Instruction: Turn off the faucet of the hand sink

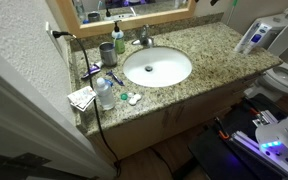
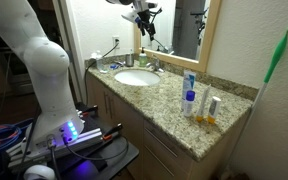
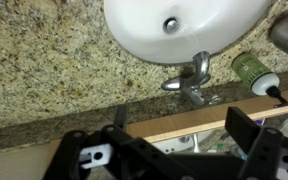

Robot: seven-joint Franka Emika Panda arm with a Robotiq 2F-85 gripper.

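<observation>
Fingers (image 3: 242, 125) are seen spread well apart, nothing clamped, as the gripper (image 3: 174, 125) is held above the chrome faucet (image 3: 196, 78). That faucet is mounted just behind the white hand sink (image 3: 134, 30), untouched.

White arm (image 2: 39, 60), black gripper (image 3: 179, 130) — blue-lit base (image 2: 72, 131)

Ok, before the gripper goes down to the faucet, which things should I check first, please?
1. Gripper open: ok, jaws stand wide apart.
2. Faucet in wrist view: ok, near the centre.
3. Gripper clear of faucet: ok, not yet touching.
4. Water running into hand sink: cannot tell.
5. Free room beside faucet: not ok, green bottle stands close.
</observation>
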